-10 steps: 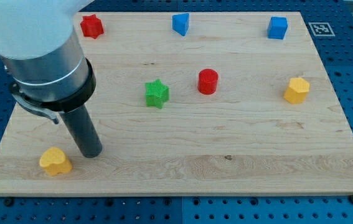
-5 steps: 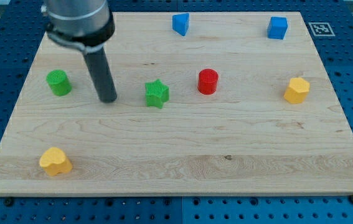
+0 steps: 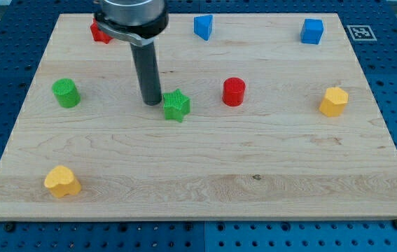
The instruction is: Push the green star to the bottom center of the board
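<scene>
The green star (image 3: 177, 106) lies on the wooden board (image 3: 198, 175), a little left of the board's middle. My tip (image 3: 151, 103) rests on the board just left of the star, very close to its left points or touching them. The dark rod rises from the tip to the view's top, where the arm's grey body partly hides a red star (image 3: 99, 31).
A green cylinder (image 3: 66, 93) stands at the left. A red cylinder (image 3: 234, 92) stands right of the green star. Two blue blocks (image 3: 203, 26) (image 3: 312, 31) sit along the top edge. Yellow blocks lie at the bottom left (image 3: 61, 181) and at the right (image 3: 333, 101).
My tip has moved from the bottom left, near the yellow block, up and to the right to the green star's left side. The star has not moved.
</scene>
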